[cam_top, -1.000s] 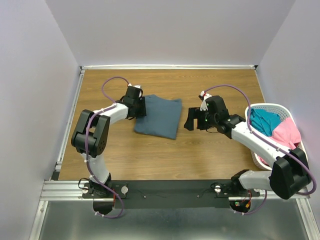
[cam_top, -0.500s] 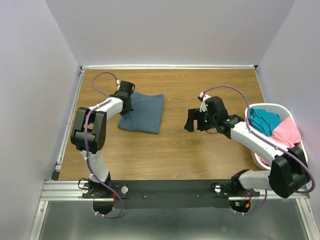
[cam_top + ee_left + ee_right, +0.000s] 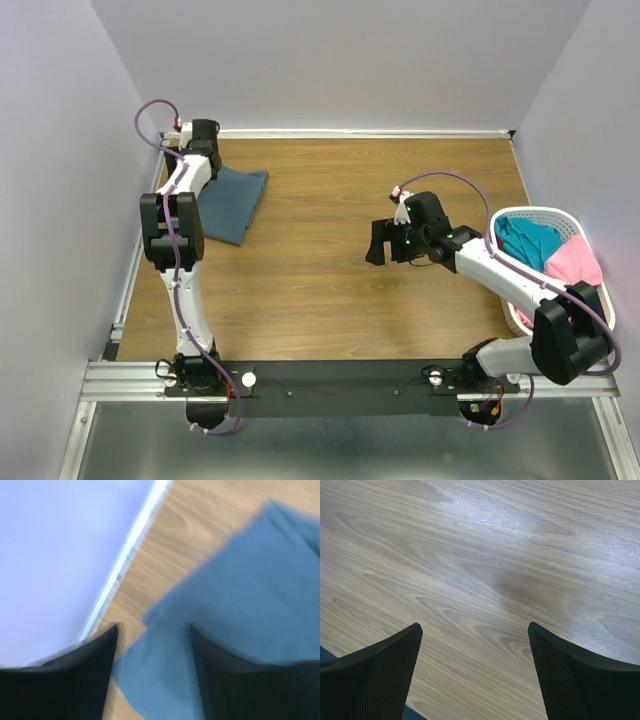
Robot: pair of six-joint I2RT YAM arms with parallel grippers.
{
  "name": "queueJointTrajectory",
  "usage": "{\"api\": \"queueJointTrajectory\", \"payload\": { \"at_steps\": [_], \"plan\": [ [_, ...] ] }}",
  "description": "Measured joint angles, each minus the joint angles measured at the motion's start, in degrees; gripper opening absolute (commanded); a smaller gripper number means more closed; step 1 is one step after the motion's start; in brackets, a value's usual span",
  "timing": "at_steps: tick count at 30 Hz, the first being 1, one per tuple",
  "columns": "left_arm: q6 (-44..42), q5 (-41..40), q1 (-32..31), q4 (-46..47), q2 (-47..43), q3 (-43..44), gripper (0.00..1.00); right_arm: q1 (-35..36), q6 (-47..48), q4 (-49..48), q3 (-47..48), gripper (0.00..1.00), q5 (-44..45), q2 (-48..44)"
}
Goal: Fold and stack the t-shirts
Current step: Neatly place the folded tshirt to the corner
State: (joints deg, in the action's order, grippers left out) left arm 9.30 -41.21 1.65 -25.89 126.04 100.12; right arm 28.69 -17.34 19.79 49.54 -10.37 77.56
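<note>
The slate blue-grey t-shirt (image 3: 235, 205) lies folded at the far left of the table, near the left rail. My left gripper (image 3: 206, 166) is at its far left corner. In the left wrist view the cloth (image 3: 240, 595) runs between the fingers of that gripper (image 3: 152, 640), which is partly open and opening; the view is blurred. My right gripper (image 3: 378, 242) is open and empty over bare wood mid-table, and the right wrist view (image 3: 475, 635) shows only wood between its fingers. The teal t-shirt (image 3: 527, 243) and the pink t-shirt (image 3: 575, 265) lie crumpled in the basket.
A white slotted basket (image 3: 545, 212) stands at the right edge of the table. White walls close the far side and left side, with a metal rail (image 3: 140, 250) along the left edge. The wall base (image 3: 125, 560) is close to my left gripper.
My left gripper has dragged the folded blue-grey shirt from the table's middle left to the far left corner. My right gripper has barely moved.
</note>
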Motion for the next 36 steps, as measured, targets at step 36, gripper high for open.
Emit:
{"api": "queueJointTrajectory", "payload": {
  "at_steps": [36],
  "plan": [
    [43.9, 30.1, -16.1, 22.1, -28.3, -33.0, 0.81, 0.0, 0.8, 0.3, -1.4, 0.94, -0.6, -2.3]
  ]
}}
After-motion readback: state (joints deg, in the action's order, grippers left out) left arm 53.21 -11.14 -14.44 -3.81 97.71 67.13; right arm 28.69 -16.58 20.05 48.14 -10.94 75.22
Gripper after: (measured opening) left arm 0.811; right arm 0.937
